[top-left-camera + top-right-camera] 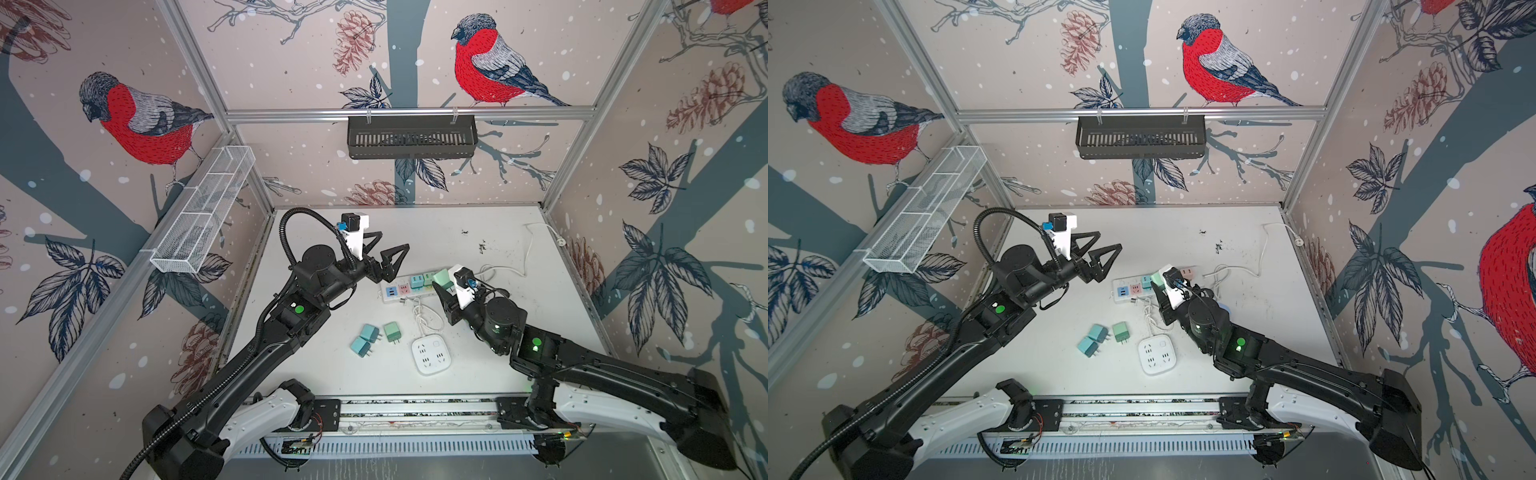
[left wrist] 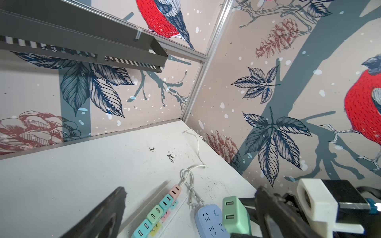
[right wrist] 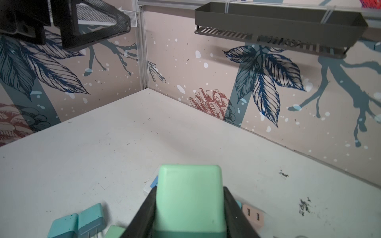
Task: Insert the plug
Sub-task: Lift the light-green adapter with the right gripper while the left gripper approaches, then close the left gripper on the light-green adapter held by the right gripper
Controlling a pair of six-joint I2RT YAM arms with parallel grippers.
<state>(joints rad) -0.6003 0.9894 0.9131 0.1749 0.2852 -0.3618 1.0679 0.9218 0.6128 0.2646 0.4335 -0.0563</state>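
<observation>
The scuffed white table [image 1: 415,232] carries the power strip [image 1: 401,289], a long, glossy white bar set with pastel socket blocks. Its long axis runs across both top views. The left gripper [image 1: 387,249] hovers above the strip's left end, jaws spread wide and empty. The right gripper [image 3: 189,192] belongs to the nearer arm. Its jaws are clamped on the plug [image 3: 188,179], a smooth mint cube with rounded corners, held high above the table (prongs hidden, so alignment over a socket is unclear). The coming move probably brings the left gripper over to take the plug.
</observation>
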